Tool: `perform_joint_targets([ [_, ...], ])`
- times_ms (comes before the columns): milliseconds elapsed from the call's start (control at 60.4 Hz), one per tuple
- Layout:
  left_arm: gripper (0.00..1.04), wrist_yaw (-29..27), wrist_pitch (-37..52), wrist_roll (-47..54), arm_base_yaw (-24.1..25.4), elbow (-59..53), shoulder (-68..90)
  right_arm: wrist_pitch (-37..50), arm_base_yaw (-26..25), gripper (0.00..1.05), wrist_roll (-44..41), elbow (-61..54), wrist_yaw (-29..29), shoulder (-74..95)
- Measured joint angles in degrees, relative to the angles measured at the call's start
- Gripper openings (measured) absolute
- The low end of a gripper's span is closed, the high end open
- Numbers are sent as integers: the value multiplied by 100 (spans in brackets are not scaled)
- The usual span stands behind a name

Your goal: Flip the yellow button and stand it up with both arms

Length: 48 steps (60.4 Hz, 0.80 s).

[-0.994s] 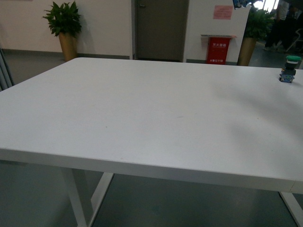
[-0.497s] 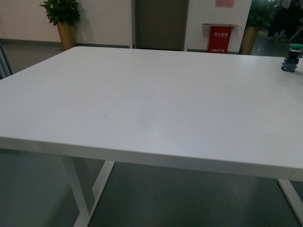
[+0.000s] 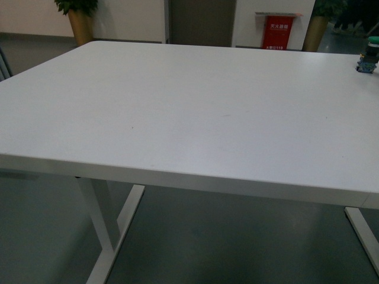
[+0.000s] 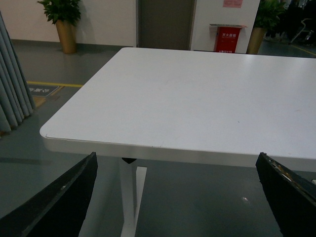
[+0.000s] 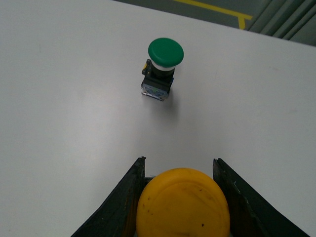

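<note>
one yellow button (image 5: 183,205) gripped, one green switch (image 5: 163,66) apart.

The left gripper (image 4: 177,160) had flat, matte-black fingers (image 4: 59,202) with scuffed, pale-flecked edges; the right gripper (image 5: 179,162) had glossier black fingers (image 5: 123,197) tapering to narrow tips

Of the yellow button (image 5: 182,205) I see only the cap; its body is cut off. At two o'clock on the table (image 3: 177,118), the green switch (image 3: 368,59) is blurred and cropped.
</note>
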Motion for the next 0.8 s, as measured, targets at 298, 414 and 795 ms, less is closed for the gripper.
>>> perform_joint_targets([
  [298,99,0,0,0,0,0,0,-328,59,35,295,481,289,586],
  [414,99,0,0,0,0,0,0,-442,72,35,310,686,330,750],
  [795,99,0,0,0,0,0,0,-824,195,35,422,994,343,944],
])
